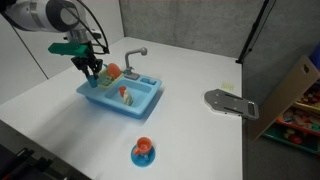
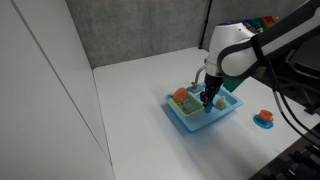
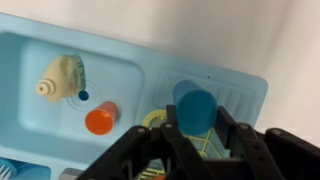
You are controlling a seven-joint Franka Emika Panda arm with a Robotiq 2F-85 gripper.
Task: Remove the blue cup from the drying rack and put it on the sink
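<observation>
Beside the drying rack (image 3: 153, 119), at the ridged end of the sink (image 3: 130, 65), the blue cup (image 3: 193, 105) is found straight ahead of the pincer (image 3: 196, 126), whose jaws are set closely on either side, though a firm grip cannot be told.

You count one sink (image 3: 30, 108) with one faucet (image 1: 133, 52), one blue cup (image 3: 193, 105), one drying rack (image 3: 152, 119), one orange round piece (image 3: 100, 120), one cream bottle-shaped piece (image 3: 62, 77), one blue-and-orange item (image 1: 143, 151), one grey flat part (image 1: 230, 103).
</observation>
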